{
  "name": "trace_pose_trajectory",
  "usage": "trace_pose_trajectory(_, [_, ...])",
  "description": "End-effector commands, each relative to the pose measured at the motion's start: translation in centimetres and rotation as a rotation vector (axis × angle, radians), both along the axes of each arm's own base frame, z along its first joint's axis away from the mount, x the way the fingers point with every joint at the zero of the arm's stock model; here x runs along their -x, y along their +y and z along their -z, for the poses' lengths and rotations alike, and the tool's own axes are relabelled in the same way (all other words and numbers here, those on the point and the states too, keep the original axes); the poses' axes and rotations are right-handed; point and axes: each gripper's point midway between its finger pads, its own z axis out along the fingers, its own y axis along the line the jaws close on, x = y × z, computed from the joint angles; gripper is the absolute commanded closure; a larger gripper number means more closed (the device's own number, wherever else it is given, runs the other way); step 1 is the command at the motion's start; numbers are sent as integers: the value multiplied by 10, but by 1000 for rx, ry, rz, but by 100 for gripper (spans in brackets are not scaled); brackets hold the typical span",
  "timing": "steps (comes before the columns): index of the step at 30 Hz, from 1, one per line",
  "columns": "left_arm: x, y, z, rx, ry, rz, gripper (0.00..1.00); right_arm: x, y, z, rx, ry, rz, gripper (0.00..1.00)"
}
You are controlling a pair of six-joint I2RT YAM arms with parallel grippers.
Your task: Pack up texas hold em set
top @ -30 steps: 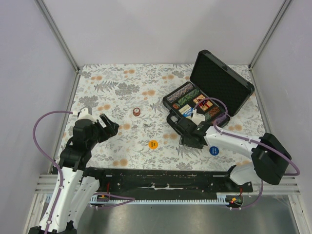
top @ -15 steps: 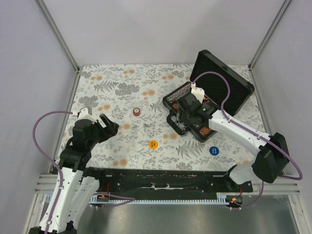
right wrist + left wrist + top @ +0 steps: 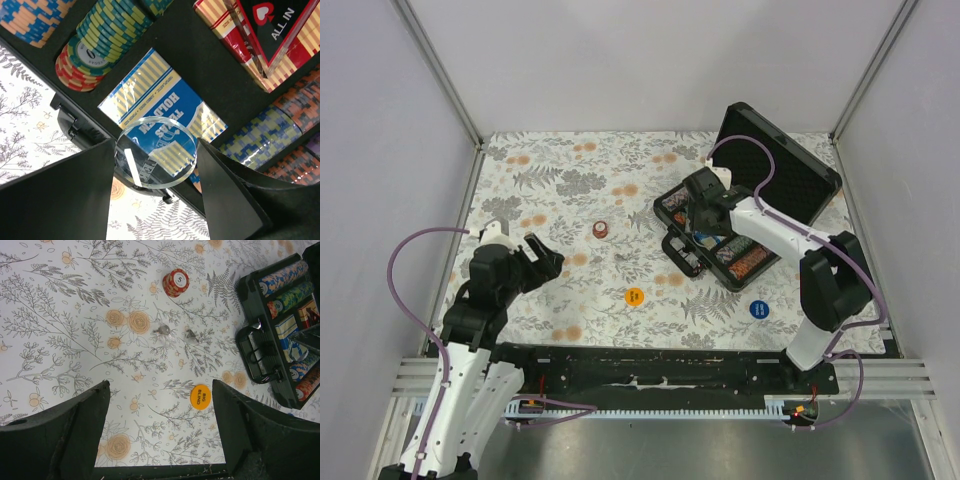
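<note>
three pieces lie loose on the table: the reddish chips (image 3: 601, 229) near its middle, the yellow disc (image 3: 634, 296) towards the near edge, and the blue disc (image 3: 758, 309) towards the near right corner. the black case (image 3: 790, 185) sits open by the far right corner, with chip rows (image 3: 107, 30), blue deck (image 3: 160, 95), red deck (image 3: 215, 20) and all-in triangle (image 3: 272, 30) seated inside. the right hand (image 3: 156, 165) hovers over the blue deck, pinching a clear disc (image 3: 150, 145) by its edges. the left hand (image 3: 160, 390) hangs spread and empty near the left edge. with the lid up too, i judge it roughly half done.
</note>
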Motion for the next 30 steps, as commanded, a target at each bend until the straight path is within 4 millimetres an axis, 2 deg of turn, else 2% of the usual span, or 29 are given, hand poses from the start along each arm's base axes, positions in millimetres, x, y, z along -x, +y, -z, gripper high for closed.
trace_pose_trajectory(1, [-7,0,-5,-11,-29,3,12,-26,5,-18,-16,-80,-18,44])
trace_pose_trajectory(17, [-7,3,-2,-21,-17,-14,12,-44,-9,17,80,-98,31,43])
trace_pose_trajectory(20, [-6,3,-2,-21,-17,-13,12,-44,-10,18,82,-97,35,41])
trace_pose_trajectory(22, [-7,3,-2,-21,-17,-13,12,-42,-8,17,71,-89,28,35])
trace_pose_trajectory(24, [-6,3,-2,-21,-18,-13,12,-39,-6,10,49,-92,25,23])
trace_pose_trajectory(27, [-5,4,-5,-24,-30,-20,12,-32,-8,-10,20,-119,25,11])
trace_pose_trajectory(30, [-5,5,-7,-25,-39,-25,12,-24,-12,-37,1,-148,24,9])
